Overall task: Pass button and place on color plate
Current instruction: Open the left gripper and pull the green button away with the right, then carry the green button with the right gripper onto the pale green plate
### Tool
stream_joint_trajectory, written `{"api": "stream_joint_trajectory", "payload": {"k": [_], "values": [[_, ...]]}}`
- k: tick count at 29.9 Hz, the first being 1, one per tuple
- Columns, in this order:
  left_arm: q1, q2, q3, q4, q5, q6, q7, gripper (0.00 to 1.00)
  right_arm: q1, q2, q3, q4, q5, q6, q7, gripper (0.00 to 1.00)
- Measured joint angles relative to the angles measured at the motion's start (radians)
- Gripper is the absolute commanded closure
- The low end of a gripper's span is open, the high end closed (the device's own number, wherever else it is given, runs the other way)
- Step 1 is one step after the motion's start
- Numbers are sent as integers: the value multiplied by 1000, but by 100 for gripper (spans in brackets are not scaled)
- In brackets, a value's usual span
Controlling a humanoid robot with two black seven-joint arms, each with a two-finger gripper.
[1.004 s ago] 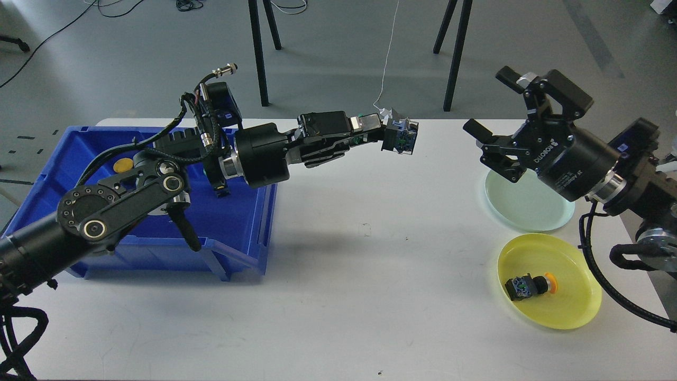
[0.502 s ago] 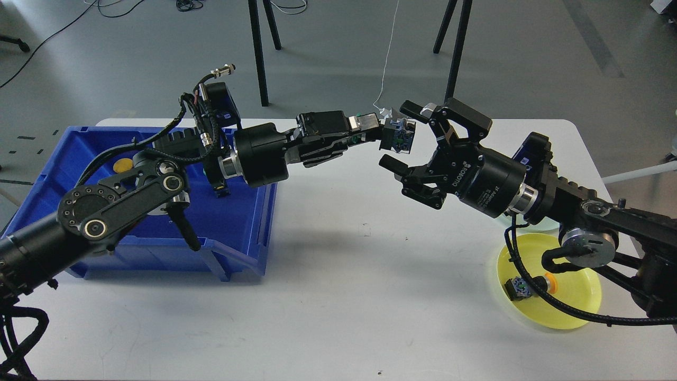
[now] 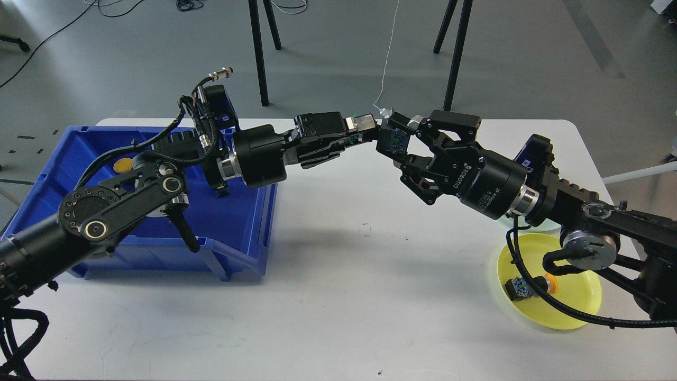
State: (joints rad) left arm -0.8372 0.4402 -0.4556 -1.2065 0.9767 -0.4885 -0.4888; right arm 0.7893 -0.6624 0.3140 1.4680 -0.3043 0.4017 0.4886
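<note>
A small black button block with a blue-green face [image 3: 394, 141] hangs in the air above the table's far middle. My left gripper [image 3: 356, 140] reaches in from the left and is shut on it. My right gripper [image 3: 402, 144] comes in from the right, and its fingers are closed around the same block from the other side. A yellow plate [image 3: 579, 307] lies at the front right and holds another black button with an orange cap [image 3: 521, 289]. A pale green plate [image 3: 537, 227] behind it is almost wholly hidden by my right arm.
A blue bin [image 3: 47, 174] stands at the left of the white table [image 3: 344, 296], under my left arm, with a yellow round piece [image 3: 122, 165] inside. Black stand legs [image 3: 259, 58] rise behind the table's far edge.
My right arm has swung left from above the pale green plate to the button. Its open fingers have closed around the block. My left arm has hardly moved.
</note>
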Motion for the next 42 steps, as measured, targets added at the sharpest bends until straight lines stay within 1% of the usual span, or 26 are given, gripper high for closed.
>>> {"api": "stream_joint_trajectory", "payload": {"k": [2,3,6,9,10,11,14,17,21,23,25,26,28,31,33,38,42], "values": [[3,0,0,0,0,0,0,82,0,0,0,0,0,-10,0,100],[4,0,0,0,0,0,0,80,0,0,0,0,1,-13,0,100],[7,0,-1,-1,0,0,0,65,0,0,0,1,2,-15,0,100],[9,0,-2,-1,0,0,-1,26,0,-1,0,0,3,-16,0,100],[9,0,-4,-1,-2,0,0,18,0,-1,1,0,4,-17,0,100],[11,0,-7,-2,-5,0,0,13,0,-1,3,0,5,-17,0,100],[24,1,-21,-5,-20,-1,0,6,1,-4,9,-2,8,-21,0,100],[33,1,-34,-9,-30,-1,0,3,-2,-2,9,-1,6,-19,0,100],[36,-1,-39,-9,-34,0,0,3,-7,-10,15,1,5,-21,0,100],[36,-3,-43,-9,-34,0,0,3,-11,-42,18,-3,1,-27,0,100],[41,-3,-44,-8,-34,0,0,3,-16,-105,25,-38,-8,-32,0,100],[45,-3,-44,-7,-34,0,0,3,-18,-135,27,-68,-16,-33,0,100],[56,-4,-44,-6,-34,0,0,3,-23,-189,26,-180,-56,-35,0,100],[63,-5,-45,-4,-34,0,0,3,-41,-210,14,-389,-186,-43,0,100],[64,-6,-46,-4,-34,0,0,3,-57,-209,11,-500,-283,-69,0,100],[64,-7,-46,-4,-33,0,0,3,-114,-163,-10,-644,-442,-192,0,99],[64,-8,-46,-4,-33,0,0,3,-122,-62,-76,-752,-514,-283,0,95]]}}
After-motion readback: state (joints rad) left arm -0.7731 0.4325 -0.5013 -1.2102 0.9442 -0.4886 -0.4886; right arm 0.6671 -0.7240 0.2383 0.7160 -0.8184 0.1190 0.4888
